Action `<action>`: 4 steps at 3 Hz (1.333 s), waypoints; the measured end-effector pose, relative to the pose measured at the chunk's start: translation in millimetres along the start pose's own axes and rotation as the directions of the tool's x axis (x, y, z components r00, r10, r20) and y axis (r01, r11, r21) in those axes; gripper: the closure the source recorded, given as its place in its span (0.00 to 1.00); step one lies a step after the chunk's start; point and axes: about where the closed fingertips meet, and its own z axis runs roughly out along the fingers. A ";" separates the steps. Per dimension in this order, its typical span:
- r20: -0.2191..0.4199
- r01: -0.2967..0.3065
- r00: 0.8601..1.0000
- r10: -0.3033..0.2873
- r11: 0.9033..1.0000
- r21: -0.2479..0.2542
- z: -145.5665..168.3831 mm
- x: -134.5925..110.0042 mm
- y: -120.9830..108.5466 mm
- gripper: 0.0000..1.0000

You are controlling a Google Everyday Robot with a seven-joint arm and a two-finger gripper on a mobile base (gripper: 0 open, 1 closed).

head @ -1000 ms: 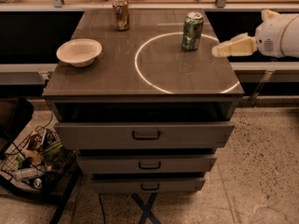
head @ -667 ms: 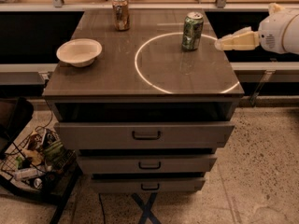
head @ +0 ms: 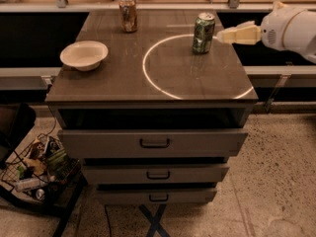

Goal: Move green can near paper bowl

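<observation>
The green can point(head: 203, 32) stands upright at the back right of the brown table top point(head: 123, 78), on the rim of a bright ring of light. The paper bowl point(head: 84, 55) sits near the table's left edge, well apart from the can. My gripper point(head: 220, 35) reaches in from the right on a white arm point(head: 291, 27), with its cream tip level with the can's upper half and just to the can's right. It holds nothing that I can see.
A brownish-orange can point(head: 128, 14) stands at the back of the table, left of centre. Drawers point(head: 154, 143) fill the cabinet front below. A wire basket of clutter point(head: 37, 174) sits on the floor at the left. A counter edge point(head: 158, 6) runs behind the table.
My gripper has moved left and slightly up, from beside the table's right edge to close by the green can. The cans and bowl have not moved.
</observation>
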 end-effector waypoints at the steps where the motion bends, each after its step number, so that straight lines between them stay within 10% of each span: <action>1: 0.078 -0.088 0.993 0.090 0.996 -0.022 51.0 -4.4 5.5 0.00; 4: 0.209 -0.126 0.970 0.125 0.992 -0.013 149.0 16.4 26.5 0.00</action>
